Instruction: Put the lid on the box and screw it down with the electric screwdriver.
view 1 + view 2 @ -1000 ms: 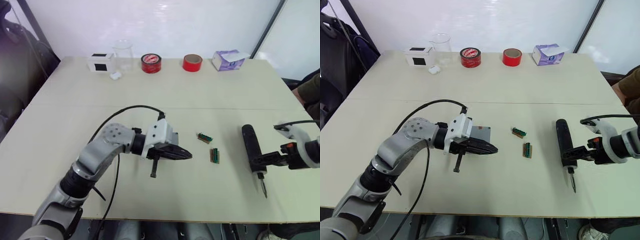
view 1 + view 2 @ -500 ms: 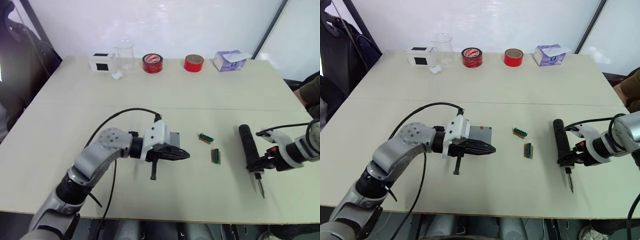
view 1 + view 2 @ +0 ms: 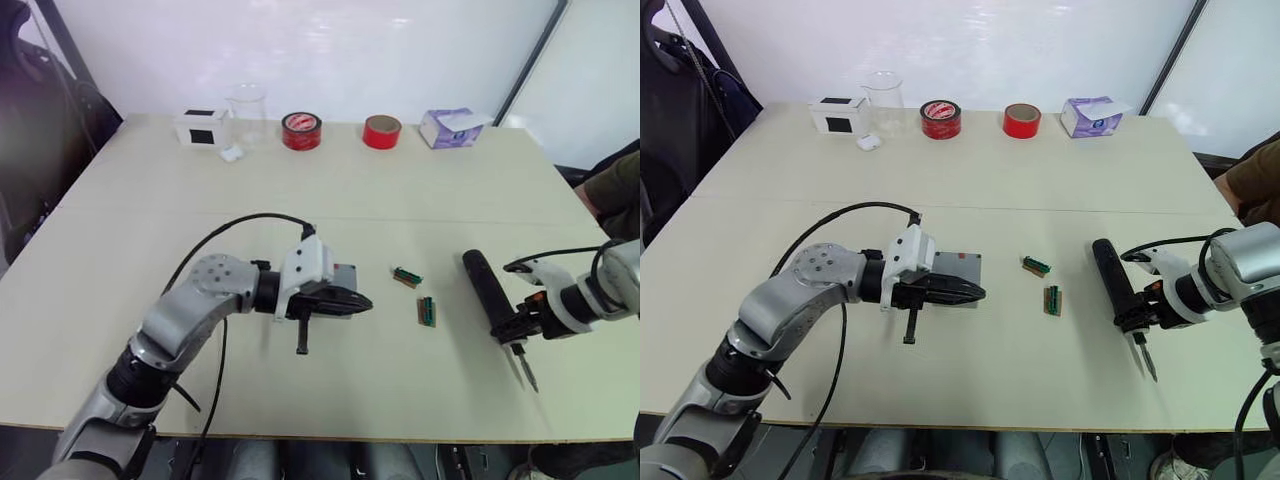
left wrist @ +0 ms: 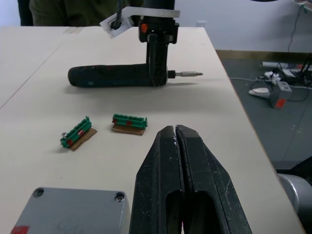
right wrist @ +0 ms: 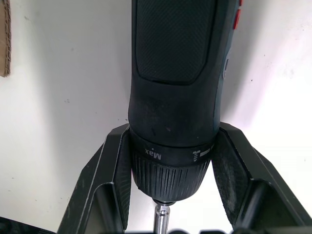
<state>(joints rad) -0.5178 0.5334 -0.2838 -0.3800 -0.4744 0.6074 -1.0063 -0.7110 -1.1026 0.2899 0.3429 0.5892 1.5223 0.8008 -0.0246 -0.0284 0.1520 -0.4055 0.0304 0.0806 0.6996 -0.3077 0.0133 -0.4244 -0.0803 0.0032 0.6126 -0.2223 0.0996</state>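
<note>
The grey box (image 3: pixel 962 266) sits closed on the table, its flat lid (image 4: pixel 73 209) on top with screw heads at two corners. My left gripper (image 3: pixel 978 292) lies shut and empty along the box's near side, its fingertips (image 4: pixel 174 130) pointing towards the right arm. The black electric screwdriver (image 3: pixel 1108 280) lies on the table at the right, with its bit pointing at the near edge. My right gripper (image 3: pixel 1136 322) is shut on it at the collar just behind the bit, one finger (image 5: pixel 114 165) on each side of the screwdriver (image 5: pixel 175 73).
Two small green pieces (image 3: pixel 1037 264) (image 3: pixel 1052 300) lie between the box and the screwdriver. Along the far edge stand a white box with a black panel (image 3: pixel 837 113), a clear beaker (image 3: pixel 883 95), two red tape rolls (image 3: pixel 941 118) (image 3: pixel 1021 120) and a tissue box (image 3: pixel 1092 115). A person's sleeve (image 3: pixel 1255 180) shows at the right.
My right gripper has drawn in around the screwdriver and swung it, so its rear end now lies nearer the green pieces. The left arm has hardly moved. The camera shifted slightly.
</note>
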